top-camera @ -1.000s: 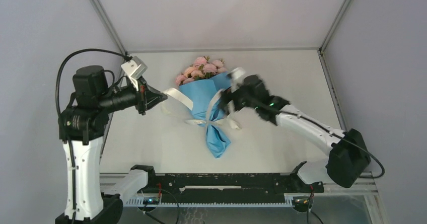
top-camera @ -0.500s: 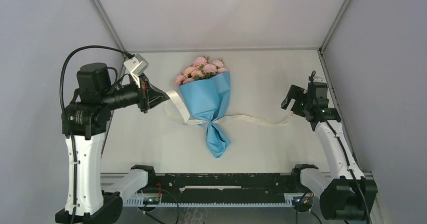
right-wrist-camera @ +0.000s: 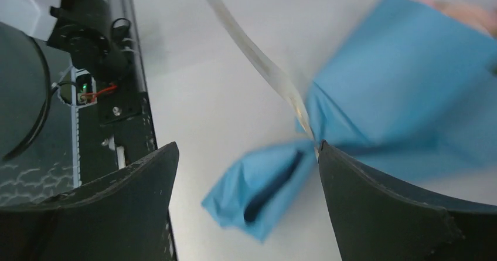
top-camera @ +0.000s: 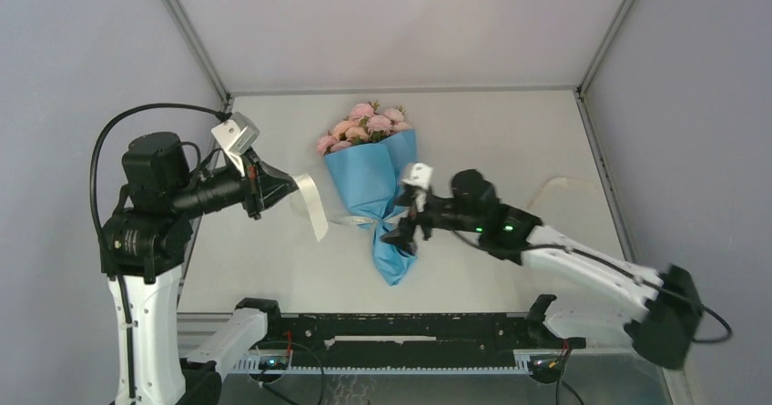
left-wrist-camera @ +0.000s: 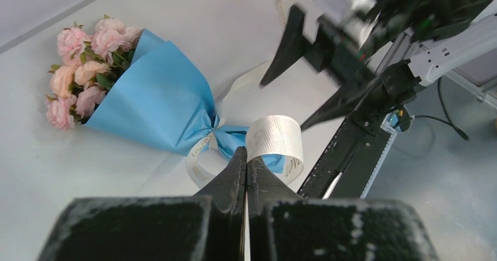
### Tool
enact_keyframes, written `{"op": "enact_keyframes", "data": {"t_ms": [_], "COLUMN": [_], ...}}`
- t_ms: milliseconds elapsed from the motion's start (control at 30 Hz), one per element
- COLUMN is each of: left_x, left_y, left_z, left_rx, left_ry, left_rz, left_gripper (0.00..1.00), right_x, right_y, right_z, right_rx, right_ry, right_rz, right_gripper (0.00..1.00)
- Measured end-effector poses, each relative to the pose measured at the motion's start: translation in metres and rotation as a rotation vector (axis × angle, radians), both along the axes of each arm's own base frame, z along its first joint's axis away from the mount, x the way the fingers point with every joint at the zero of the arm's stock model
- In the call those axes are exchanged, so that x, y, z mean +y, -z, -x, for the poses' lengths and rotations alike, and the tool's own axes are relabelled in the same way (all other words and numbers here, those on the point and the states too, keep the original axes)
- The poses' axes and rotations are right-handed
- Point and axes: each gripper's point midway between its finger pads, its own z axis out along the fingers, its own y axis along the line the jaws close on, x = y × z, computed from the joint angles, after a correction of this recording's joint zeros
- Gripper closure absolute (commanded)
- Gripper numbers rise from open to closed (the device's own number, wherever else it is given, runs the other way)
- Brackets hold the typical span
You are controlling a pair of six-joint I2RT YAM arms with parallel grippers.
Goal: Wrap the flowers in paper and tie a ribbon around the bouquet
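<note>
We're tying now: left claw [top-camera: 291,184] is clamping the ribbon [top-camera: 314,212] just left of the bouquet [top-camera: 373,173]. Right claw [top-camera: 405,226] is hanging wide apart at the bouquet's cinched waist, so it's probably needing to grab the left claw's end next.

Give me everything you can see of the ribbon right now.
The ribbon is a narrow cream band with small printed lettering. It wraps the pinched neck of the bouquet. One tail rises, curling, to the left gripper, jaws shut on it; the other trails loose across the table. The open right gripper hovers beside the neck.
</note>
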Motion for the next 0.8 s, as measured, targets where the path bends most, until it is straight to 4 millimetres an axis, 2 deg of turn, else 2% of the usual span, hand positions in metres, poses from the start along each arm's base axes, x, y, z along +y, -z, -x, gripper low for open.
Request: {"op": "enact_keyframes", "data": {"t_ms": [33,100,133,233,300,367,467,633,800], "left_x": [0.001,0.003,0.004,0.007,0.008,0.009,0.009,0.008,0.007], "left_y": [-0.002,-0.004,-0.004,-0.001,0.001,0.004,0.008,0.008,0.008], "left_z": [0.002,0.004,0.004,0.006,0.008,0.006,0.001,-0.002,-0.002], "left_rx": [-0.009,-0.027,-0.031,-0.036,-0.029,-0.012,0.019,0.036,0.044], "left_ry": [-0.007,-0.024,-0.035,-0.066,-0.081,-0.092,-0.106,-0.111,-0.110], "left_rz": [0.001,-0.002,-0.002,0.000,0.008,0.014,0.019,0.029,0.035], "left_gripper": [1.00,1.00,1.00,1.00,1.00,1.00,1.00,1.00,1.00], "right_x": [0.026,0.066,0.088,0.124,0.135,0.142,0.153,0.166,0.171], "right_y": [-0.001,0.007,0.018,0.055,0.077,0.086,0.083,0.069,0.077], "right_z": [0.007,0.002,-0.005,-0.020,-0.027,-0.033,-0.042,-0.046,-0.042], "right_rx": [-0.039,-0.075,-0.080,-0.071,-0.055,-0.053,-0.066,-0.073,-0.046], "right_ry": [-0.092,-0.183,-0.212,-0.250,-0.254,-0.249,-0.236,-0.233,-0.250], "right_rz": [-0.012,-0.015,-0.006,0.015,0.034,0.036,0.009,-0.058,-0.065], "right_gripper": [0.05,0.05,0.05,0.05,0.08,0.12,0.16,0.13,0.14]}}
